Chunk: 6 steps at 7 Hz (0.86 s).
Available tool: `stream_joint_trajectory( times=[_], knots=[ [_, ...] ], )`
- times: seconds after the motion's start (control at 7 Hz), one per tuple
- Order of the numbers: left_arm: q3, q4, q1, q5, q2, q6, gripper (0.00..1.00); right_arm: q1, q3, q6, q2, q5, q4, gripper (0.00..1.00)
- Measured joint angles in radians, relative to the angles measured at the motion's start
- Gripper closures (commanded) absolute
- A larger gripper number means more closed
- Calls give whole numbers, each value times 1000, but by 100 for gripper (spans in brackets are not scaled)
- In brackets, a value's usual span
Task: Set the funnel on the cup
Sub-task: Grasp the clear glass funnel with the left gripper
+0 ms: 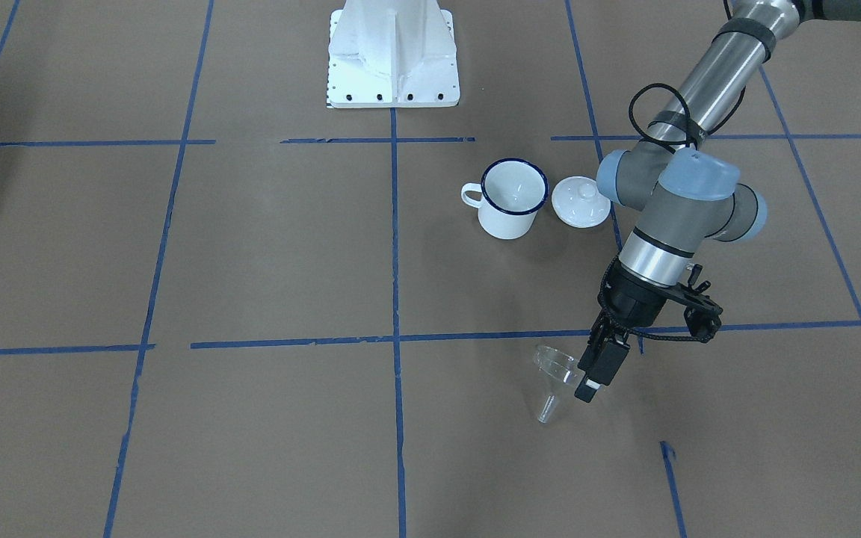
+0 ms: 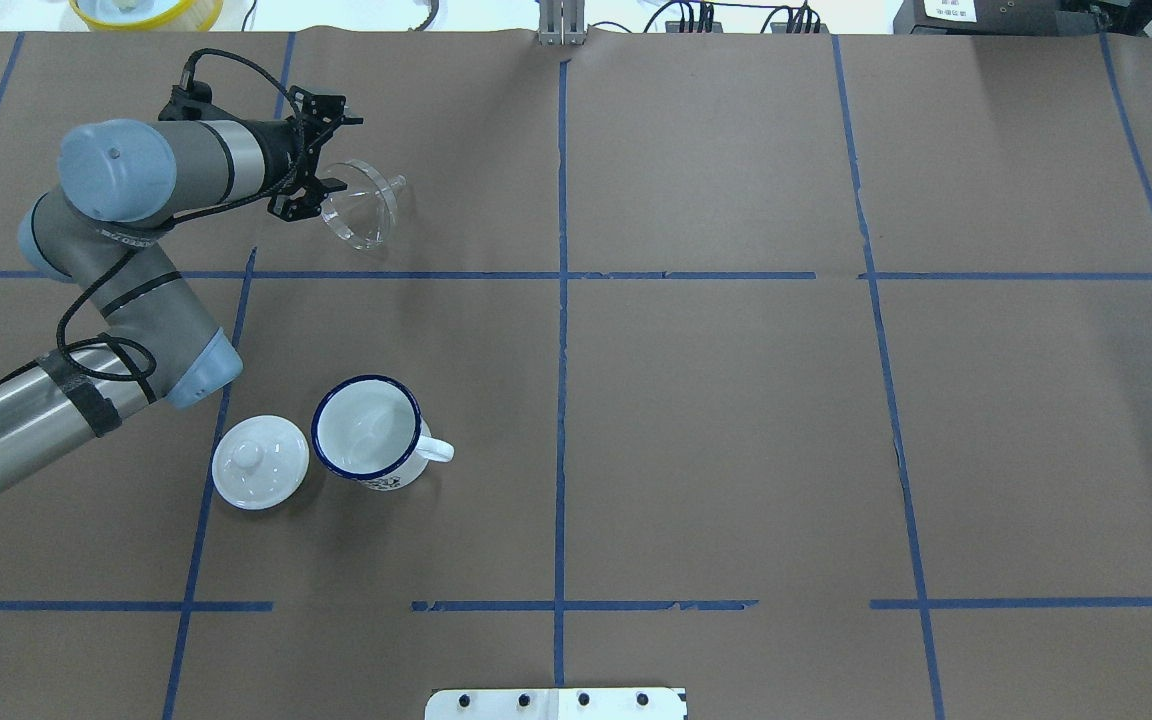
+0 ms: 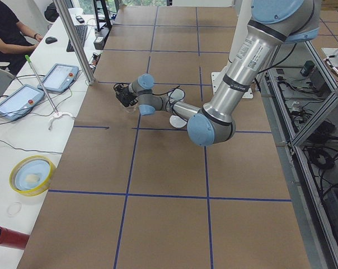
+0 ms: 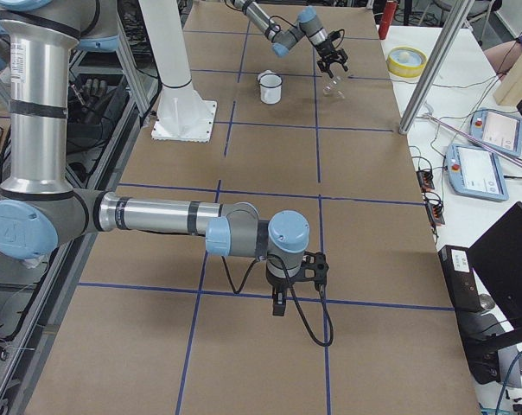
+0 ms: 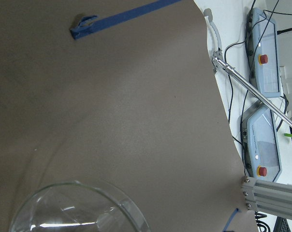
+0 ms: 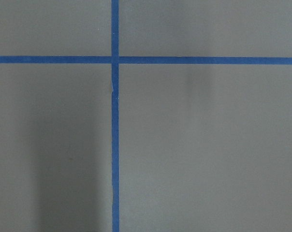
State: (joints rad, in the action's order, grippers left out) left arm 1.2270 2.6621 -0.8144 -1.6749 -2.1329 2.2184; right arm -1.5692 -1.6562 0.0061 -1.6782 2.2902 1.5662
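Note:
The clear funnel sits tilted at my left gripper, which is still open, in the far part of the table. In the overhead view the funnel sticks out to the right of the gripper, spout pointing away. Its cone fills the bottom of the left wrist view. The white mug with a dark blue rim stands upright and empty nearer the robot, well apart from the funnel. My right gripper shows only in the exterior right view, and I cannot tell if it is open or shut.
A white domed lid with a knob lies right beside the mug, under my left arm's elbow. The robot's white base stands at the near edge. Blue tape lines cross the brown table cover. Tablets lie beyond the far edge.

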Motion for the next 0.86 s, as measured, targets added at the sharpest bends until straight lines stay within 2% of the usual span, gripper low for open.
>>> stream_joint_trajectory(
  times=[0.29,0.43,0.71,0.86],
  knots=[
    [-11,5,3,4,-7,3,52,0,0,0,0,0,0,0],
    [-13,5,6,4,-8,3,58,0,0,0,0,0,0,0],
    [-14,5,12,4,-8,3,100,0,0,0,0,0,0,0],
    [-14,5,13,4,-8,3,100,0,0,0,0,0,0,0]
  ],
)
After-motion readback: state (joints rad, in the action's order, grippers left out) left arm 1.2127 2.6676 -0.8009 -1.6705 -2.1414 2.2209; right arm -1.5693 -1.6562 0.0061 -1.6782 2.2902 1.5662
